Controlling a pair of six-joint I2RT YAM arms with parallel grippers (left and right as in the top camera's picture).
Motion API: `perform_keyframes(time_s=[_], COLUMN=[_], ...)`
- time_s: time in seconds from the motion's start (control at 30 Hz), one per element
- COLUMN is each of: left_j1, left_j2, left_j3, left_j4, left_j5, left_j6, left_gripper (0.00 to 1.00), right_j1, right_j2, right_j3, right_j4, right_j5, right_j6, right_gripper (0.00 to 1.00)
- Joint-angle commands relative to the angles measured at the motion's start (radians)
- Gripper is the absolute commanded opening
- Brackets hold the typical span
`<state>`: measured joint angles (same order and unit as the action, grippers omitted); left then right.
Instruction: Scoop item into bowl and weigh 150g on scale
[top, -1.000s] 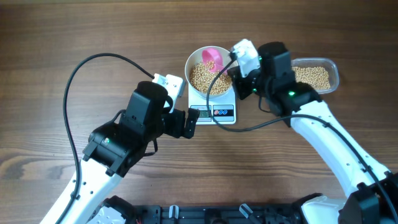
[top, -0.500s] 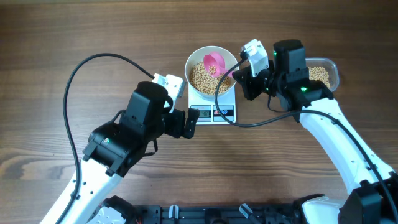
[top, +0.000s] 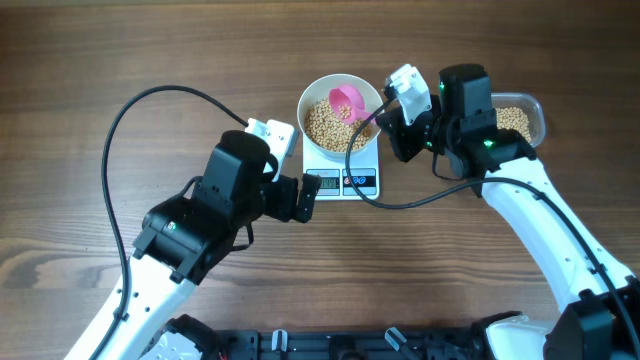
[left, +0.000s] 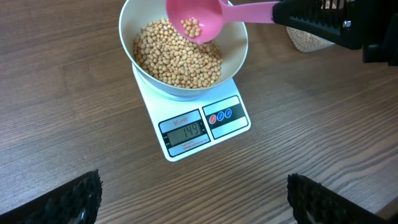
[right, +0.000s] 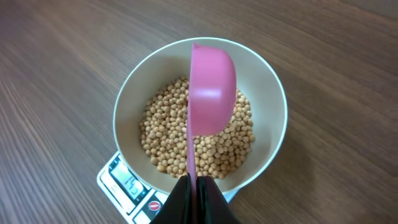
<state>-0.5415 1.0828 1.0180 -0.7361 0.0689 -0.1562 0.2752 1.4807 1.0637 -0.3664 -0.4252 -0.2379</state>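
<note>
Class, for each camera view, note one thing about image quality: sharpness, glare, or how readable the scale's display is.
Overhead view: even light, sharp, but the scale display too small to read. Left wrist view: display digits crisp; the left gripper fingertips at the bottom corners dark and blurred. Right wrist view: a pale sheen on the pink scoop; display skewed at the frame's edge.

Robotics lab setup, plain wood-grain desk, left arm and right arm rising from a black mounting frame at 6 o'clock, loose black cables, digital scale at centre.
</note>
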Motion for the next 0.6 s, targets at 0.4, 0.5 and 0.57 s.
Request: perform_keyframes(time_s=[0.4, 0.5, 0.57], left_j1=[0.004, 0.004, 0.004], left_j2=[0.004, 0.004, 0.004], left_j3=[0.005, 0.005, 0.005], left_j4=[0.003, 0.003, 0.003], left_j5=[0.008, 0.008, 0.008], left_j6=[-0.009, -0.01, -0.009], left_gripper=[1.0, 1.0, 1.0], right_j1=[0.006, 0.005, 0.005], right_j2=[-0.017, -0.017, -0.017], right_j3=[0.01, 0.01, 0.01], right_j4=[0.043, 0.093, 0.158], right_j5=[-0.196, -0.206, -0.206], right_j6=[0.238, 0.311, 0.348], right_gripper=[0.04, 0.04, 0.04])
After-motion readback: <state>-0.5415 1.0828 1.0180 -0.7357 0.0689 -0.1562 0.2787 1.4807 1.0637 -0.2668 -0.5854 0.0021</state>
